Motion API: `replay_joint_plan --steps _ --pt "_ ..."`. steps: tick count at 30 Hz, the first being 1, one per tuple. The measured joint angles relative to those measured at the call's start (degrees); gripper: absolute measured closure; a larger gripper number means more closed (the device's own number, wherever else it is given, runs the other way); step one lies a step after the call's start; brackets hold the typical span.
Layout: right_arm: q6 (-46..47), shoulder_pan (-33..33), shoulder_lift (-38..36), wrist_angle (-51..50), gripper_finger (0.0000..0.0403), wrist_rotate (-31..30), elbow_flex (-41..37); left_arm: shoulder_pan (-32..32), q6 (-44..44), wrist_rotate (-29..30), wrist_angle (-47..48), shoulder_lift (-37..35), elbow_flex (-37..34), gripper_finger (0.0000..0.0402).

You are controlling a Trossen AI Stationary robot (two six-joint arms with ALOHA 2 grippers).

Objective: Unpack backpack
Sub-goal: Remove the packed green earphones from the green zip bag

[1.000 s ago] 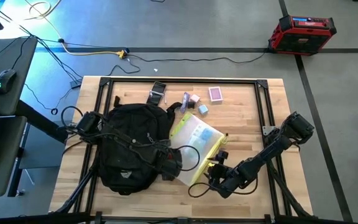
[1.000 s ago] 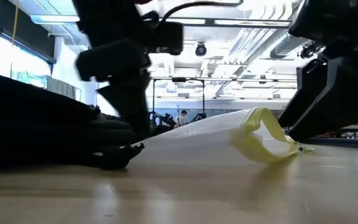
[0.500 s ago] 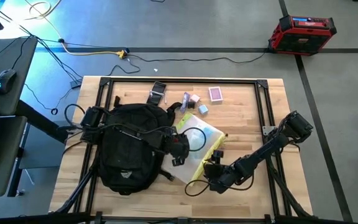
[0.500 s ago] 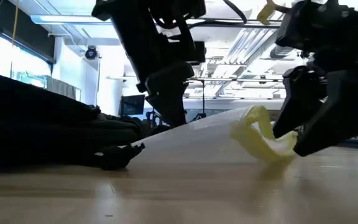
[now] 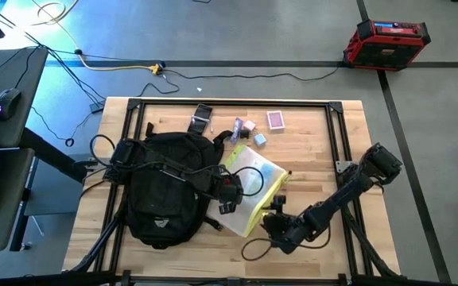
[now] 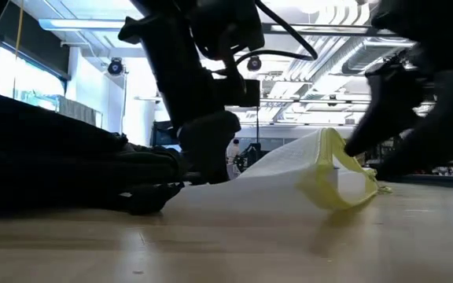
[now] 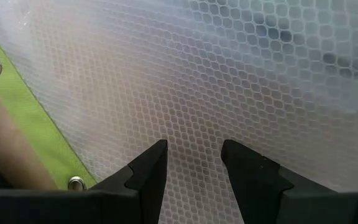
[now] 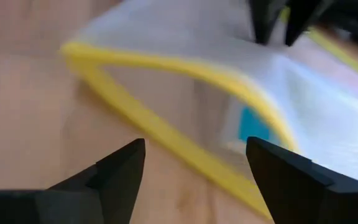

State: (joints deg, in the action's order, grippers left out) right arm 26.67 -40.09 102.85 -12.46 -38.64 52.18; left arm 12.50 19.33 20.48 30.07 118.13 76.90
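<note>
The black backpack (image 5: 164, 187) lies on the left half of the wooden table (image 5: 316, 151), with a translucent mesh pouch (image 5: 254, 176) with neon-yellow trim lying just to its right, one corner overlapping the bag's edge. The left gripper (image 5: 227, 193) now hangs over the pouch's left side, its fingers (image 7: 148, 171) parted above the honeycomb mesh and gripping nothing. A second ago that gripper sat nearer the table's near edge, beside the backpack's lower right; it has since swung farther in, onto the pouch. The right gripper (image 5: 275, 223) waits at the pouch's near-right yellow edge, fingers (image 8: 120, 174) spread wide and empty, having drawn slightly in and then eased back over the same second. The pouch itself has barely shifted. Small items (image 5: 254, 127) lie scattered along the table's far side. With the pouch already out of the bag, the pair appear set to lift or drag it clear, a judgement only.
</note>
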Motion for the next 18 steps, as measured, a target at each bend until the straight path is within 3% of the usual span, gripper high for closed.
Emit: replay_joint_plan --steps 6,12,18 --pt "0.34 2.73 0.00 -3.24 0.0138 -0.58 0.00 0.78 -1.87 -0.05 -0.87 0.09 -0.02 0.0257" --pt "8.08 3.36 -0.09 -6.79 0.0138 -5.55 0.00 1.39 -2.88 -0.51 -2.50 0.15 -0.07 0.0257" --pt "12.04 4.31 -0.09 -6.83 0.0138 -5.25 0.00 1.54 -3.45 -1.88 -3.39 0.15 -0.11 0.0257"
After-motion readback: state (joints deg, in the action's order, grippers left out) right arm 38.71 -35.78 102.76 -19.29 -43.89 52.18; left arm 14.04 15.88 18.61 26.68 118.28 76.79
